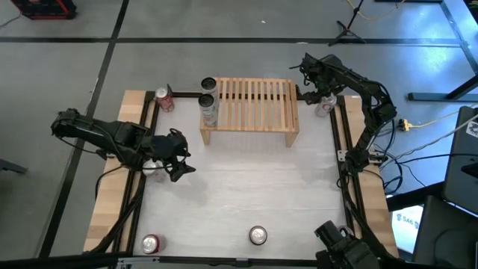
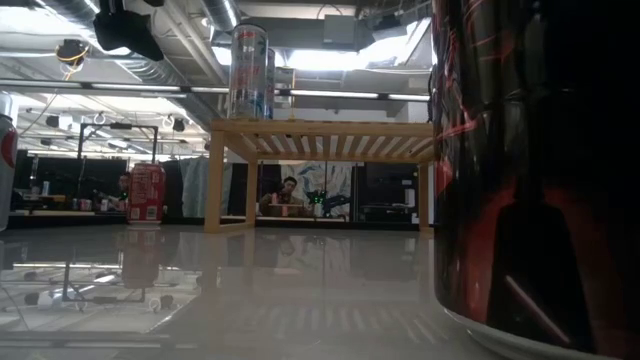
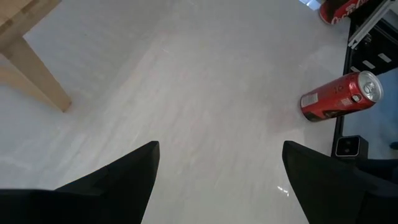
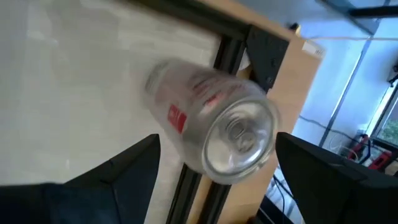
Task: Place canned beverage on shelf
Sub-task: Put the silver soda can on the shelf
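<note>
Two pincers on the job here, so starting from my left side. My left pincer (image 1: 178, 158) hangs over the bench (image 1: 246, 187) near its left edge, fingers (image 3: 118, 180) spread wide apart with nothing between them, just bare white surface below. A can sits right by it, mostly hidden under the arm from above. Past my fingers a red can (image 3: 341, 96) stands near the bench's black rail. At the front edge there's a red-topped can (image 1: 151, 243) on the left and a silver-topped can (image 1: 258, 235) nearer the middle.

At the back left corner another red can (image 1: 164, 99) stands just beside the shelf (image 1: 254, 108). The shelf sits at the back middle of the bench, and two tall cans (image 1: 208, 101) are already up on its left end, one close behind the other.

Over on the right, my right pincer (image 1: 317, 93) is at the back right corner, just beside the shelf's right end. Its fingers (image 4: 118, 174) are apart too, either side of a silver can (image 4: 217, 134) with red markings standing by the rail, not clamped.
</note>
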{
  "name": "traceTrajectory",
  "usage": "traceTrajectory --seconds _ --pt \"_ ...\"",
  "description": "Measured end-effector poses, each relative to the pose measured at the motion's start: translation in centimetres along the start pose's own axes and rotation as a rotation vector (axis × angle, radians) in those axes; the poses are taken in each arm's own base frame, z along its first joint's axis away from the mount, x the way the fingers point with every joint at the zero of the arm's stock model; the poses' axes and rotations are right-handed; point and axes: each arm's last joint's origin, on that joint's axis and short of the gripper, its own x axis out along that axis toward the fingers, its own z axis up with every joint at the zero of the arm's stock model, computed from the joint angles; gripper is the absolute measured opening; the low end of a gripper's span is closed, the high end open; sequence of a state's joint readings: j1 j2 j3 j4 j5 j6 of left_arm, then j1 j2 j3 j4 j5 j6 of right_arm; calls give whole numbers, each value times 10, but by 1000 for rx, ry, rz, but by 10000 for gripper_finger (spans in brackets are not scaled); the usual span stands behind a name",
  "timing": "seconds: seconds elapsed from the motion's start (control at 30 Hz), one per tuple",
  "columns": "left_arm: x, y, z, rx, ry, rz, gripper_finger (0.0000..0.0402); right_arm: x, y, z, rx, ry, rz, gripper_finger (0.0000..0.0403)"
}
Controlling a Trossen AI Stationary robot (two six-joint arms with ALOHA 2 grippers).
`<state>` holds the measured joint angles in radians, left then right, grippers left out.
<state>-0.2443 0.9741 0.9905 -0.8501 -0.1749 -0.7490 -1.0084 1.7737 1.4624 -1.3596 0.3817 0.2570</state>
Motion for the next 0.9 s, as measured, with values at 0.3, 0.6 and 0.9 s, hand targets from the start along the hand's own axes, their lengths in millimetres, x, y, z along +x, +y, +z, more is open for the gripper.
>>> traceTrajectory --seconds 0.3,0.6,0.9 --pt "0 0 0 45 0 0 330 -1 1 -3 -14 35 68 308" --pt "0 -1 1 43 -13 -12 330 3 4 -4 -36 37 110 308" --pt "0 -2 2 40 -24 -21 330 0 4 -6 -81 41 180 308"
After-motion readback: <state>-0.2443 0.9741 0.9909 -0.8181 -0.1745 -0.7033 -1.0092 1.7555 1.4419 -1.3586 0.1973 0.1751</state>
